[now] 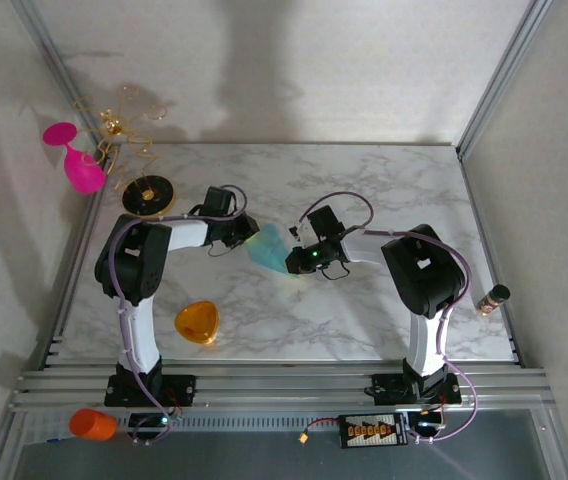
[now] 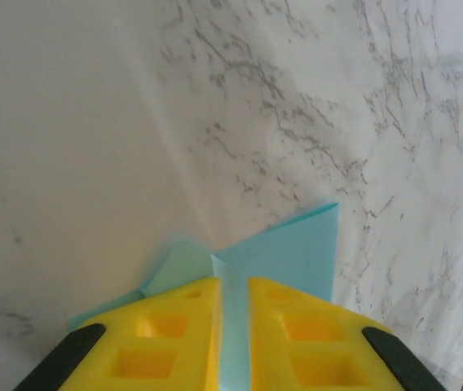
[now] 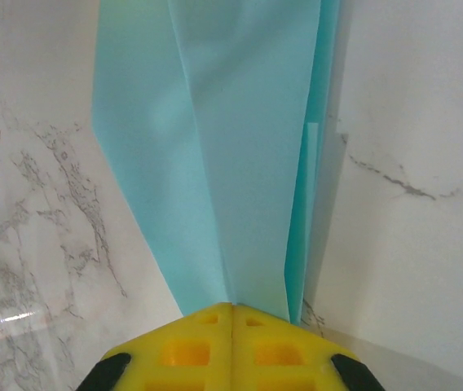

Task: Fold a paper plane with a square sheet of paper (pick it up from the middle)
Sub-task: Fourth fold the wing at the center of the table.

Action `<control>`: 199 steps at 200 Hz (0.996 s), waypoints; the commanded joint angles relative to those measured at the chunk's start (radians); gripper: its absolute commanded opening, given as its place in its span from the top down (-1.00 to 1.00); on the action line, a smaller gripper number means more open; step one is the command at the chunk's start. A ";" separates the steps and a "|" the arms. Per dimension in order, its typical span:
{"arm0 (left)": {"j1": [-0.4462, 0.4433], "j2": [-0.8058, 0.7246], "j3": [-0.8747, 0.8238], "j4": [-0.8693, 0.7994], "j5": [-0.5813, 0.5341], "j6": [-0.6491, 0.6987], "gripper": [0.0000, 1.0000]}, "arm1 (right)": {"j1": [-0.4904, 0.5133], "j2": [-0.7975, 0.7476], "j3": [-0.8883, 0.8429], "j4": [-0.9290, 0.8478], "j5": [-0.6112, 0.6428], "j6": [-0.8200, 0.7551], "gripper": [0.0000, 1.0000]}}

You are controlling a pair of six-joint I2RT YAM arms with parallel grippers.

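The teal-cyan square sheet of paper [image 1: 267, 248], folded into a narrow paper plane shape with layered flaps, lies between my two grippers near the middle of the marble table. My left gripper [image 1: 249, 236] is partly open over its left end. In the left wrist view a strip of the paper [image 2: 297, 252] fills the slim gap between the yellow fingers [image 2: 233, 281]. My right gripper [image 1: 292, 262] pinches the right end. In the right wrist view its jaws [image 3: 233, 306] are pressed together and the folded paper [image 3: 240, 163] fans out from them along a centre crease.
An orange rounded-triangle piece [image 1: 196, 321] lies at the front left. A pink glass [image 1: 76, 160] and a black disc with gold wire [image 1: 147, 195] stand at the back left. A small bottle [image 1: 493, 298] is by the right edge, and an orange cup [image 1: 92, 424] rests on the near rail.
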 commanded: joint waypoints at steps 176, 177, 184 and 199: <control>-0.125 -0.110 -0.041 0.016 -0.010 -0.054 0.73 | 0.004 0.070 -0.063 -0.151 0.128 -0.002 0.86; -0.125 -0.109 -0.041 0.016 -0.010 -0.054 0.73 | 0.004 0.070 -0.063 -0.150 0.127 -0.001 0.86; -0.126 -0.099 -0.039 0.018 -0.013 -0.057 0.73 | 0.003 0.069 -0.063 -0.150 0.128 0.000 0.86; -0.125 -0.080 -0.032 0.007 -0.028 -0.056 0.74 | 0.004 0.066 -0.063 -0.153 0.129 -0.003 0.86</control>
